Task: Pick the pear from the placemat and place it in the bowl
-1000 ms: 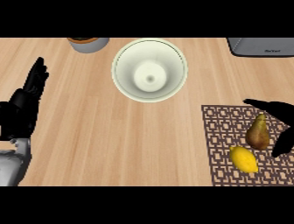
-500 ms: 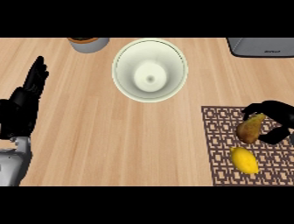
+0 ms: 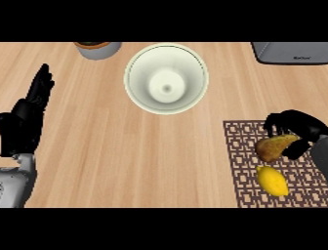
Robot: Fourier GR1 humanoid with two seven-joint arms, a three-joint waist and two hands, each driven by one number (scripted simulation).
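A brown pear (image 3: 274, 147) lies tilted over the patterned brown placemat (image 3: 248, 185) at the lower right, with my right hand (image 3: 298, 128) curled round its upper end. Part of the pear is hidden by the fingers. The cream bowl (image 3: 167, 78) stands at the top centre, well left of and beyond the pear, with nothing inside it. At the left edge my left hand (image 3: 24, 121) rests open, fingers pointing up, holding nothing.
A yellow lemon (image 3: 273, 180) lies on the placemat just below the pear. A grey pot (image 3: 97, 49) sits at the top left and a grey appliance (image 3: 299, 52) at the top right. Bare wooden counter spreads between the bowl and the placemat.
My right hand has closed round the pear, which has tipped from upright to tilted and shifted slightly left. The left hand has stayed still.
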